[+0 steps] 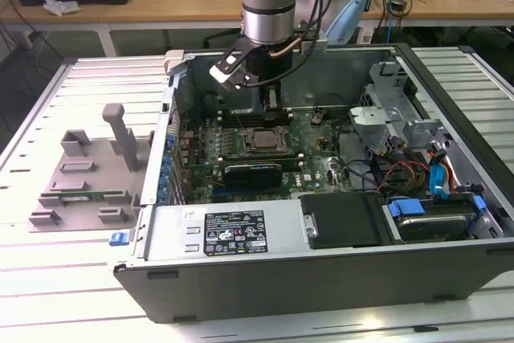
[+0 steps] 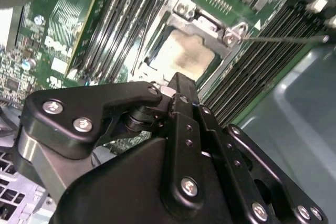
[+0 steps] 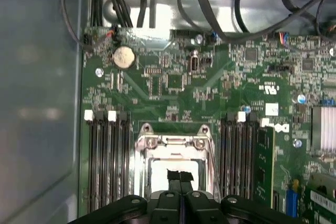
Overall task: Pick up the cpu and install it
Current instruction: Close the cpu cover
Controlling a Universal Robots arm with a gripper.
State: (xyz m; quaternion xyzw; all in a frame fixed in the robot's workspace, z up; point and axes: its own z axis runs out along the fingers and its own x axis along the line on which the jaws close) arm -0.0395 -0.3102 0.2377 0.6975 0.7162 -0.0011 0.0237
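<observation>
Exterior view: I see open computer case (image 1: 321,279) on slatted metal counter (image 1: 48,279), grey fixture (image 1: 80,170) beside it at exterior view's left, cluttered wooden desks (image 1: 144,2) behind. Gripper (image 3: 179,179) down inside case, clenched, grasping nothing. Cpu (image 3: 160,170) lies flat in socket frame (image 3: 173,141) on green motherboard (image 3: 173,87), just under fingertips (image 3: 174,176).

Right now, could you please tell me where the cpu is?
The cpu lies in the socket on the motherboard, near the centre of the exterior view, below the gripper.
</observation>
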